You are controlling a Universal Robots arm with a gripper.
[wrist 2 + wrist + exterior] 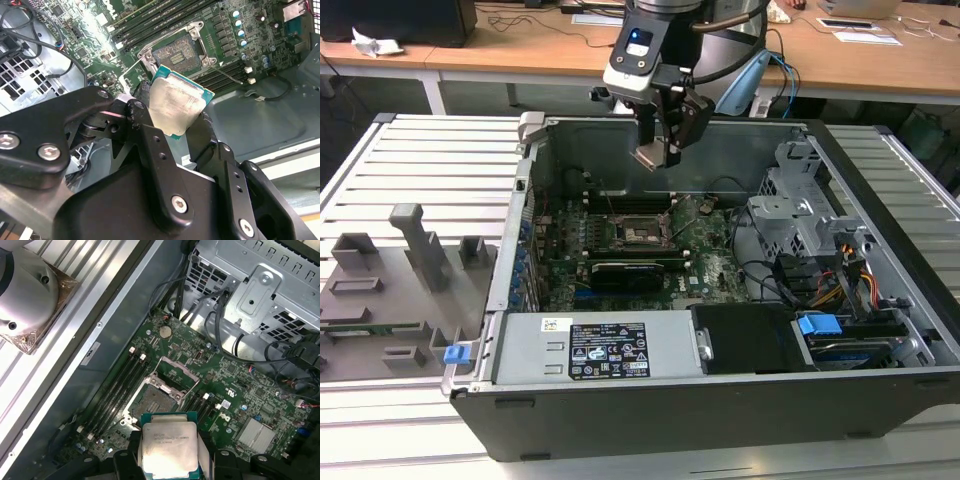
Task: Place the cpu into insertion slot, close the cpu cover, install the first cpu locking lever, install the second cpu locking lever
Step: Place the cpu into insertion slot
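Your gripper [658, 150] is clamped shut on the cpu [175, 102], its fingers [145, 130] pinching two opposite edges. It hangs in the upper middle of the exterior view, above the open case [720, 420]. The insertion slot [159, 396] lies bare on the motherboard [235, 390], apart from the chip. The fingers cover the gripped edges, and the chip's underside is hidden from you.

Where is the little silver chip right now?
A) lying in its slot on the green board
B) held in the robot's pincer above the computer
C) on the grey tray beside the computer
B: the pincer grips the chip above the open case, and the slot below sits empty.
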